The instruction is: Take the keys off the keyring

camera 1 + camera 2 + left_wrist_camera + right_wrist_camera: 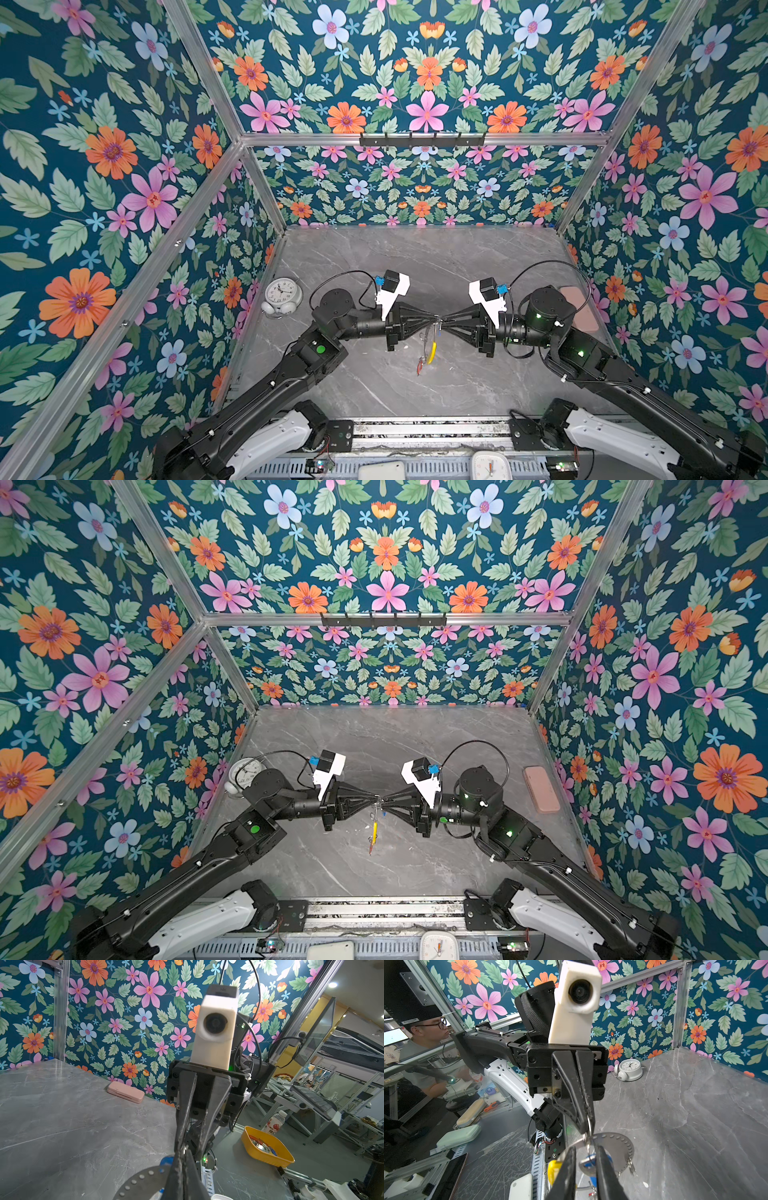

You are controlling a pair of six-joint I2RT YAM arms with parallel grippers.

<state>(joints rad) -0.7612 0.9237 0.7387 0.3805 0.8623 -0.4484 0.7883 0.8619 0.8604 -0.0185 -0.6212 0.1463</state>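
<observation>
Both grippers meet tip to tip above the middle of the table. The keyring (623, 1147), a flat grey hoop with a yellow sleeve (432, 352), hangs under them. My left gripper (434, 321) is shut on a silver split ring (588, 1126) at the hoop's top. A key with a blue tag (588, 1164) sits between the fingers of my right gripper (585, 1147). Its jaws stand narrowly apart, with a sliver of gap beside the key. The red-tagged key (420, 365) dangles lowest. In the left wrist view the hoop (141, 1180) shows beside my left gripper (182, 1151).
A round white alarm clock (281, 296) stands at the table's left edge. A pink case (541, 789) lies by the right wall. A black hook rail (422, 139) is on the back frame. A yellow tray (266, 1149) sits outside the enclosure.
</observation>
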